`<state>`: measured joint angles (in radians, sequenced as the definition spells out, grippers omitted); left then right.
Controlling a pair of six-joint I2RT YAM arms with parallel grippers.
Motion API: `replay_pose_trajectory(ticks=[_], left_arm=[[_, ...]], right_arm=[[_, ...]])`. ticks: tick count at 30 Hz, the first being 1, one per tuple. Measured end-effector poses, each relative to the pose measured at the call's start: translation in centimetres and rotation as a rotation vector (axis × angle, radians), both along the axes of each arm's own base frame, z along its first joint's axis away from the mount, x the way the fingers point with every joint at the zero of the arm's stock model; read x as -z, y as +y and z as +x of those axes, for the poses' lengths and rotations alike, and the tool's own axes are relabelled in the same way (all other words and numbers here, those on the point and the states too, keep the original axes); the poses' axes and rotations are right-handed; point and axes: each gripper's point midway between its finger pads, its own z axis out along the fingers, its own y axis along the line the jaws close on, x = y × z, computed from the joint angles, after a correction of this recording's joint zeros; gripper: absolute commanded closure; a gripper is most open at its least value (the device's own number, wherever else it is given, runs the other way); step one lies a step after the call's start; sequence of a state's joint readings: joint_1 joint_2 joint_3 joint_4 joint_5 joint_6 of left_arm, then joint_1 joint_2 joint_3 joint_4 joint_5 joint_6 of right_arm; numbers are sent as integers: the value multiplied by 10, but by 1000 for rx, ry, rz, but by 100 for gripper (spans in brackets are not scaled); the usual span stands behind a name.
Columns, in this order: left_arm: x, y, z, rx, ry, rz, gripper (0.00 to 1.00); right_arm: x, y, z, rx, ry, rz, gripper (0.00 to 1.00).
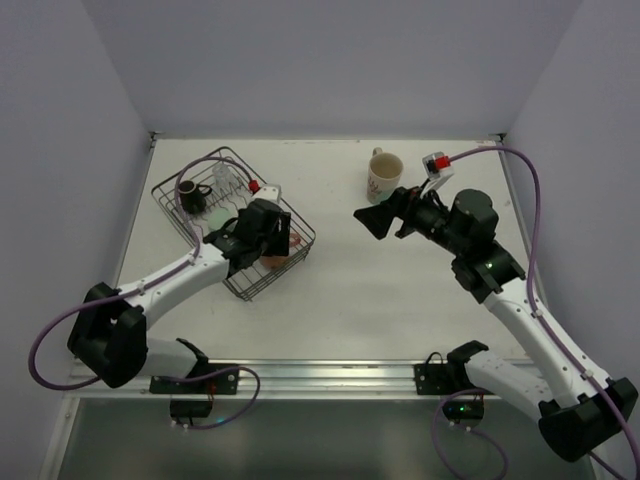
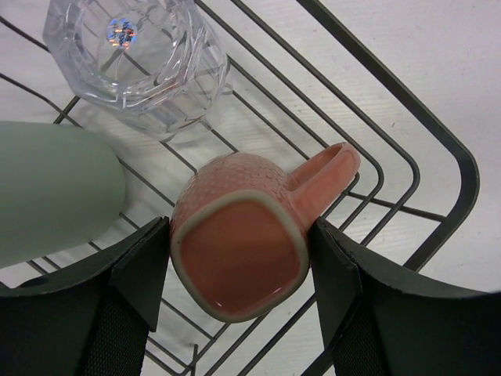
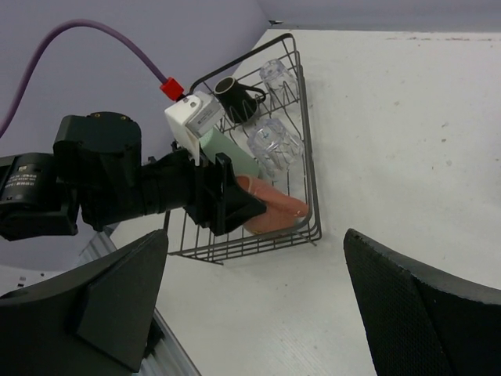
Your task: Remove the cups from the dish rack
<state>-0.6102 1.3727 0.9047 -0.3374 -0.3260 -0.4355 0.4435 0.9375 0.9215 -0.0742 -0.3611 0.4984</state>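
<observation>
Salmon-pink mug point(image 2: 239, 251) sits in the dish rack point(image 2: 462, 168), squarely between the left gripper's point(image 2: 239, 235) fingers. The pads are closed against both its flanks, with the handle jutting past the right finger. Pale green cup point(image 2: 55, 192) lies just left of that gripper and a clear glass point(image 2: 141, 55) ahead of it. Right gripper point(image 1: 372, 220) hangs wide open and empty, with the cream patterned mug point(image 1: 384, 175) just beyond it.
</observation>
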Motion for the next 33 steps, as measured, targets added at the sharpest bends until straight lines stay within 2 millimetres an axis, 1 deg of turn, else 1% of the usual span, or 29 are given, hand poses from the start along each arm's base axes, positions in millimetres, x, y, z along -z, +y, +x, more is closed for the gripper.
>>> replay_pose_trajectory(ticks=[2, 4, 9, 12, 15, 19, 20, 21, 27, 30, 31, 33], left_arm=[[-3, 4, -4, -2, -10, -5, 73], [-11, 7, -8, -3, -26, -15, 76], [-48, 12, -14, -10, -119, -77, 80], [-66, 14, -16, -20, -167, -114, 82], [-73, 17, -20, -30, -191, -136, 83], [-82, 19, -24, -37, -212, -164, 83], [-85, 19, -25, -39, -220, -176, 83], [-88, 19, -25, -39, -227, -186, 83], [-116, 17, -35, -26, -282, -285, 84], [-127, 12, -41, -10, -294, -347, 86], [-130, 10, -43, -3, -297, -365, 86], [-139, 6, -47, 12, -306, -415, 87]], right_arm=[[0, 3, -3, -13, 0, 0, 4], [0, 8, -7, -31, 2, 2, 3], [4, 25, -18, -98, 17, 30, 3], [12, 37, -24, -145, 45, 51, 3], [24, 53, -27, -186, 82, 60, 4], [32, 73, -34, -250, 112, 74, 9], [32, 78, -34, -262, 115, 81, 14], [33, 81, -33, -269, 116, 85, 16], [36, 89, -28, -283, 136, 110, 21], [35, 92, -25, -283, 143, 131, 23], [35, 93, -25, -282, 145, 144, 25], [39, 93, -26, -278, 161, 171, 26]])
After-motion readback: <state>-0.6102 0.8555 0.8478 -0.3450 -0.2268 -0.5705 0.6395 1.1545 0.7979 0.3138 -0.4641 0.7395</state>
